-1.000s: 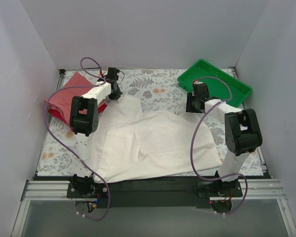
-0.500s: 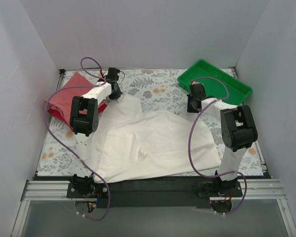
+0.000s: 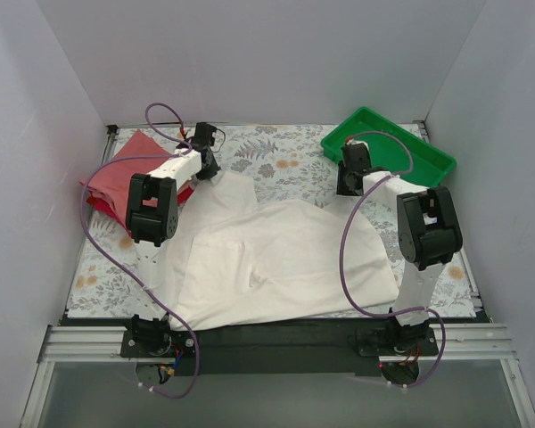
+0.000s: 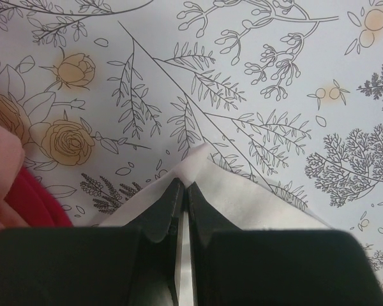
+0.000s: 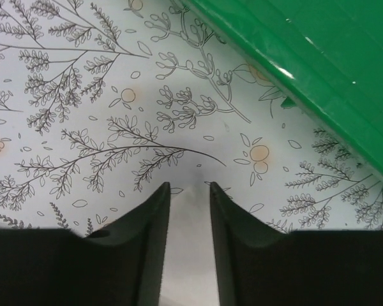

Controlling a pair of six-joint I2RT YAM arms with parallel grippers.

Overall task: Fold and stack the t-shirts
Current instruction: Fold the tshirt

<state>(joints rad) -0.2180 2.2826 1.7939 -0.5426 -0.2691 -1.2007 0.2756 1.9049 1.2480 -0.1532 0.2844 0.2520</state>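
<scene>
A large cream-white t-shirt [image 3: 285, 254] lies spread over the middle of the floral table, with no print showing. My left gripper [image 3: 207, 171] is shut on its far-left corner [image 4: 242, 197], the jaws pinched on the cloth at the fingertips [image 4: 183, 186]. My right gripper [image 3: 348, 183] is at the shirt's far-right corner, next to the green tray. Its jaws stand apart [image 5: 189, 188] with a pale point of the cloth [image 5: 188, 255] lying between them. Folded salmon-pink and red t-shirts [image 3: 134, 169] lie at the far left, and their edges show in the left wrist view [image 4: 25, 191].
The green plastic tray [image 3: 388, 152] stands at the far right, its wall close beyond my right fingers [image 5: 319, 64]. White walls close in the table on three sides. Purple cables loop over both arms.
My right gripper has moved a little farther away, toward the green tray, and its arm has swung left. The left arm and the shirt's left corner have not moved.
</scene>
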